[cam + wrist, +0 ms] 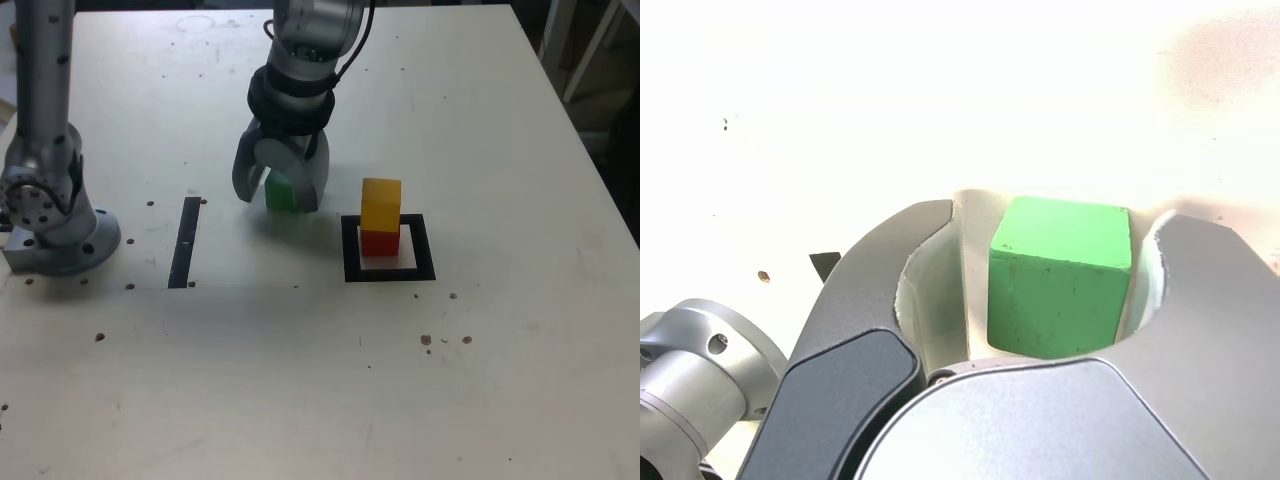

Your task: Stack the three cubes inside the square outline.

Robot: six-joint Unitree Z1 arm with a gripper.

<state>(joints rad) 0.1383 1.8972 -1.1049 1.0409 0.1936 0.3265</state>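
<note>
End effector (1066, 212) gapes around a green cube (1060, 285), bright-topped, darker-sided.

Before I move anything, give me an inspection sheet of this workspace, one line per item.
Surface: pale table, scattered dark spots.
Red cube: inside the square outline, under the yellow cube.
Yellow cube: stacked on the red cube.
Green cube: outside the outline, between the gripper's fingers.
Gripper: open around the green cube; a gap shows on one side at least, grip not closed.
Clutter: nothing seen; a straight black strip marks the table.
Cables: dark cable along the arm, above the tabletop.
Surroundings: pale frame legs past the table's edge, at the exterior view's upper right.
</note>
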